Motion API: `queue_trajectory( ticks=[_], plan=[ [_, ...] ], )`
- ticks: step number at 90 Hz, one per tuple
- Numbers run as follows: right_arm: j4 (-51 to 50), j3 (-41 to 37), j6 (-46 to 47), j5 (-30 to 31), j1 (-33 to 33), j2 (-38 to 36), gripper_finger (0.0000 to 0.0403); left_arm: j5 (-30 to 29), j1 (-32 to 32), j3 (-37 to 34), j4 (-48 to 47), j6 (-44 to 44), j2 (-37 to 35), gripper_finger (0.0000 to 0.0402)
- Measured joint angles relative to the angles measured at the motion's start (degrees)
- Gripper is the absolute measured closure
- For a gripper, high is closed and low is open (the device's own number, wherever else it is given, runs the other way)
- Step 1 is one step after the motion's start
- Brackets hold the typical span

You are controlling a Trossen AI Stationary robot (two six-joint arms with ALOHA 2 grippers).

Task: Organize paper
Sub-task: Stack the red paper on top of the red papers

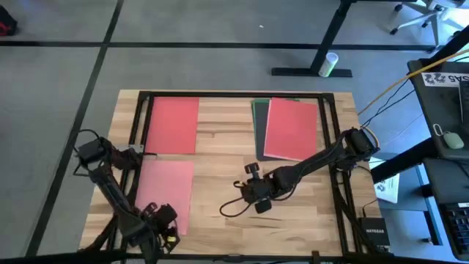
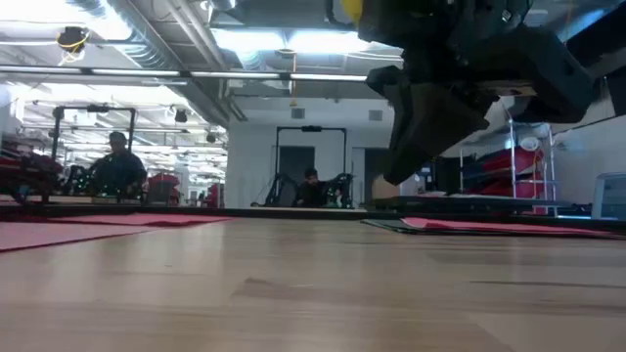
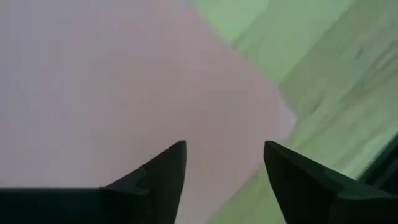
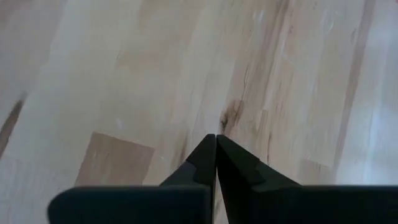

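I see the table (image 1: 220, 147) filling the middle of the high view: pale wood planks with visible grain and a dark knot, edged by a black frame. Three flat rectangular groups of thin, matte paper lie on it. A red sheet (image 1: 174, 125) lies at the upper left of the tabletop. At the upper right another red sheet (image 1: 291, 129) tops a small stack, with a dark green sheet (image 1: 258, 117) peeking out along its left side. A pink sheet (image 1: 165, 192) lies at the lower left, below the first red one.

My right arm reaches in from the right edge of the table, stretched diagonally down-left, and its right gripper (image 1: 253, 192) hangs over bare wood at lower centre, near none of the paper. In the right wrist view its two dark fingers (image 4: 202, 163) are pressed together, nothing between them.

My left arm is folded at the lower-left corner. The left gripper (image 3: 224, 168) sits over the bottom right corner of the pink sheet, its fingers (image 3: 161, 177) spread apart and holding nothing.

In the low view, people sit at benches far behind the table.
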Motion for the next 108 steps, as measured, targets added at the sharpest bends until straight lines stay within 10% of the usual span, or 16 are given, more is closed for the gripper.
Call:
queue_trajectory(
  ticks=[39,72,108],
  plan=[
    [-12.21,0.00,5.61,12.87,2.80,-5.62,0.0402,-5.72,12.12,-0.07,-1.26,27.03,0.00,0.0391],
    [-16.03,-4.42,11.59,16.93,2.69,-11.70,0.0402,-9.18,18.19,-0.95,8.82,45.57,-0.05,0.0402],
    [5.50,-27.66,19.02,15.33,2.64,-30.59,0.0403,-1.90,27.43,-17.06,47.32,64.59,-5.20,0.0401]
  ],
)
